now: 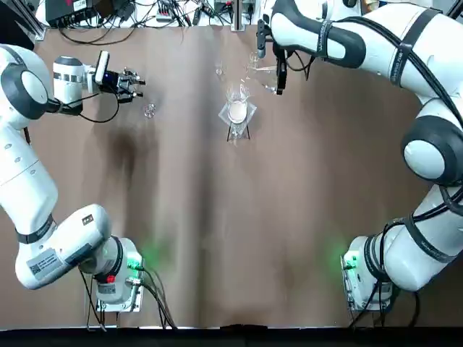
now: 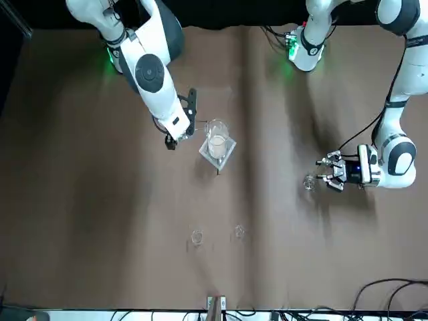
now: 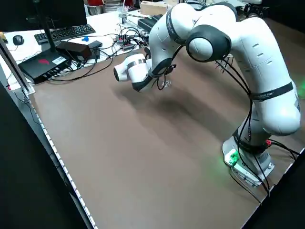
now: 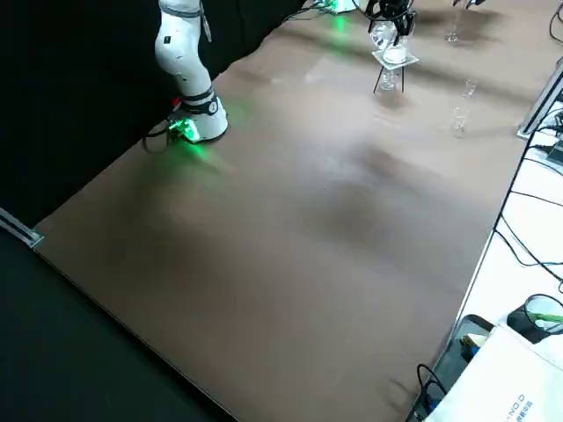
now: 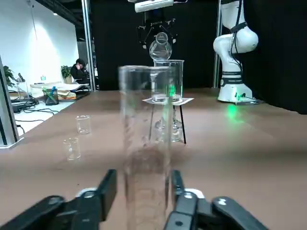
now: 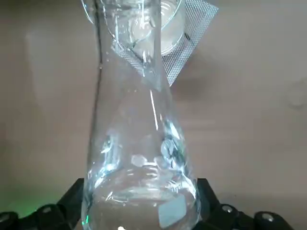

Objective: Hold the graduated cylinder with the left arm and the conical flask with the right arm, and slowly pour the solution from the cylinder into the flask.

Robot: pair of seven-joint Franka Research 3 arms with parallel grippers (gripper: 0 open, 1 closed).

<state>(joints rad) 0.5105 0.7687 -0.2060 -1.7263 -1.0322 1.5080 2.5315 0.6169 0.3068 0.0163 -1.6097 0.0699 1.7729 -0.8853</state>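
Risk: left gripper (image 5: 139, 201) sits half open round the graduated cylinder (image 5: 144, 143), upright at table's far left, so a skewed close tips it. Right gripper (image 6: 139, 211) clamps the conical flask (image 6: 139, 158) aloft by the beaker (image 2: 217, 138); vessels well apart, so rushed pour spills.

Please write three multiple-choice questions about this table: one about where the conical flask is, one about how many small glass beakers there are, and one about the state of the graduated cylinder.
1. Where is the clear cone-shaped glass flask?
A. Lying on the table
B. Held in the right gripper
C. Inside the wide beaker

2. How many small clear glass beakers stand apart on the table?
A. Two
B. Four
C. None

3. How is the long thin clear glass cylinder standing?
A. Tipped over the flask
B. Lying flat
C. Upright

Answers: 1 B, the fingers close on its wide body. 2 A, the left wrist view shows two. 3 C, it stands straight in front of the open left gripper.
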